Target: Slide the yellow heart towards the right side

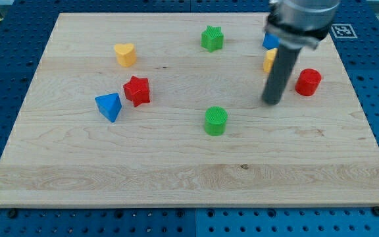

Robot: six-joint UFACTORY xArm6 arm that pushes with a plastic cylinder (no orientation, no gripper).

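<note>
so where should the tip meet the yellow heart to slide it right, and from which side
There is nothing to grip with, so it is a push. I'd set my tip against the yellow heart's face toward the view's left, about mid-height, and push toward the view's right. The heart lies alone near the board's upper left. My tip now sits far to the heart's right, near the red cylinder, so it must circle round first.

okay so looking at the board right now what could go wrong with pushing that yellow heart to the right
My tip is far right of the yellow heart, so it must circle round to the heart's left; crossing over could nudge the green star or the red star. Pushed straight right, the heart may run into the green star.
</note>
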